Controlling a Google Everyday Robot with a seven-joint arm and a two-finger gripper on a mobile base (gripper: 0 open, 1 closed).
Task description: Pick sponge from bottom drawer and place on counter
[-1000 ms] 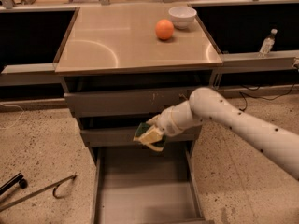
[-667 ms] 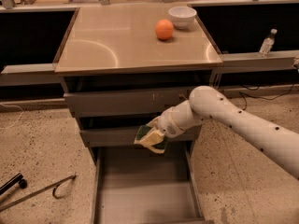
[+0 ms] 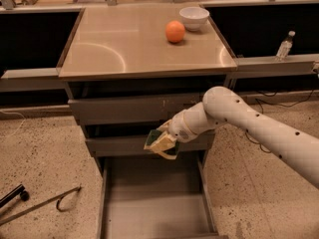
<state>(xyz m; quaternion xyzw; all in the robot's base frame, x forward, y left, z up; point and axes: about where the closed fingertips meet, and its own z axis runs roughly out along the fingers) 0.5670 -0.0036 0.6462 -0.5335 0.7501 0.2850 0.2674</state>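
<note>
Your gripper point(image 3: 166, 143) hangs in front of the middle drawer front point(image 3: 122, 145), above the back of the open bottom drawer point(image 3: 154, 210). Its jaws are clamped on the sponge point(image 3: 155, 139), which is tilted, with the green face up and to the left and the yellow foam below. The sponge is clear of the drawer floor and well below the desk point(image 3: 124, 49).

On the desk, the orange point(image 3: 175, 31) and the white bowl point(image 3: 194, 18) sit near the back right corner, just beside each other. Between the sponge and the desktop stand the top drawer front point(image 3: 134, 108) and the desk's overhanging front edge. The arm point(image 3: 259, 128) comes in from the right, crossing the cabinet's right front corner.

A clear bottle point(image 3: 284, 44) stands on the grey ledge point(image 3: 271, 63) to the right, and its label is too small to read. On the speckled floor at left lie a hooked metal rod point(image 3: 42, 206) and a dark bar point(image 3: 12, 195).

The jaws cover part of the sponge's lower edge. The near end of the bottom drawer is cut off by the lower border, and the arm runs out at the right. You cannot make out the clutter along the back, behind the desk.
</note>
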